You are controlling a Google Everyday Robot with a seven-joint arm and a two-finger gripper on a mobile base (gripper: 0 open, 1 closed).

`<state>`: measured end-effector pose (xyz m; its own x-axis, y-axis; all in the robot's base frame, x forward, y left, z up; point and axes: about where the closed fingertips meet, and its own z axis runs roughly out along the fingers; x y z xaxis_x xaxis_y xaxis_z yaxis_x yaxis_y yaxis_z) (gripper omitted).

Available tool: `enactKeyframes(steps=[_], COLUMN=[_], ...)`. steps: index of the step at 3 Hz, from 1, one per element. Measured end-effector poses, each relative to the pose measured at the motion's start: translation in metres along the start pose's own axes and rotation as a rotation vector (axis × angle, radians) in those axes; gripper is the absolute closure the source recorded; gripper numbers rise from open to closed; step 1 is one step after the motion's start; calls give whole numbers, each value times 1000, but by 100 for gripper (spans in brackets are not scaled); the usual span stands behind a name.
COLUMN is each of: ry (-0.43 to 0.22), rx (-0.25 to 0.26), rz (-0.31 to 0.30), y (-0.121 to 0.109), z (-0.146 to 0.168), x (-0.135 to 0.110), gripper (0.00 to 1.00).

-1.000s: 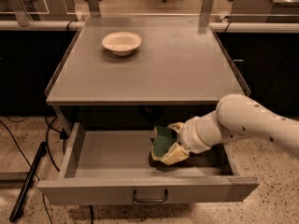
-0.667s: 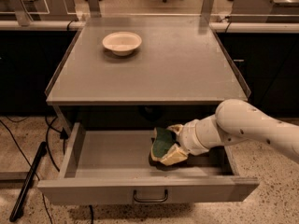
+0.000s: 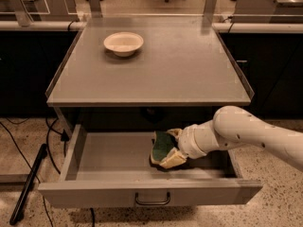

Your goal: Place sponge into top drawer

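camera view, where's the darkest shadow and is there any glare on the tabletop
Camera view: light is dim and warm; the tabletop shows a soft sheen toward its back edge, no hard glare; the darkest shadow sits beneath it, over the rear of the top drawer; the gripper, inside that drawer right of centre with jaws shut on the sponge, throws a small dark shadow below it.

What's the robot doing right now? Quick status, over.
Gripper down inside the open drawer, clamped on the sponge. Sponge tilted, right of centre, not yet released. Nothing blocking; bowl sits up on the table.
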<state>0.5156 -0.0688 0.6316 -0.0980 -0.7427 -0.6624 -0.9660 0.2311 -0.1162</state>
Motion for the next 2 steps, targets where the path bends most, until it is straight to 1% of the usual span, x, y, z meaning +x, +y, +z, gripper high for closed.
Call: enactKeyframes(steps=[2], ry=[16], rx=[-24], rz=[14], y=[2], z=[17], x=[13], gripper=[100])
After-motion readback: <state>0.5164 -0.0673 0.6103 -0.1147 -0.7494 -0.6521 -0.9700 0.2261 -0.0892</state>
